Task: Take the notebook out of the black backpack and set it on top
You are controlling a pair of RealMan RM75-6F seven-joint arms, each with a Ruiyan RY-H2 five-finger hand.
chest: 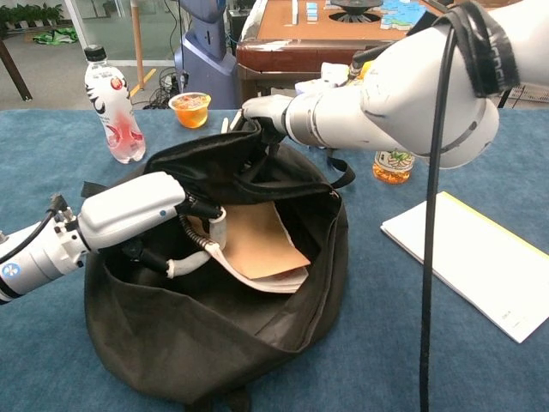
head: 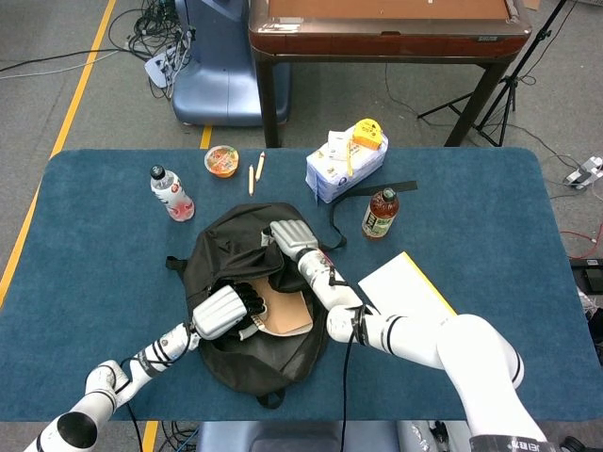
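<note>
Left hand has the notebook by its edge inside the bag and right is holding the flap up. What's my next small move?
Probably lift the left hand up and toward you to draw the notebook clear. It is tilted, its near edge in the fingers, but it sits inside the backpack. The right hand holds the flap open.

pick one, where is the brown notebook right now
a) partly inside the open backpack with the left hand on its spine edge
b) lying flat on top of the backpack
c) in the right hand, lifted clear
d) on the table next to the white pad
a: the notebook sits tilted in the mouth of the black backpack, with the left hand gripping its near edge, while the right hand holds the bag's upper flap.
</note>
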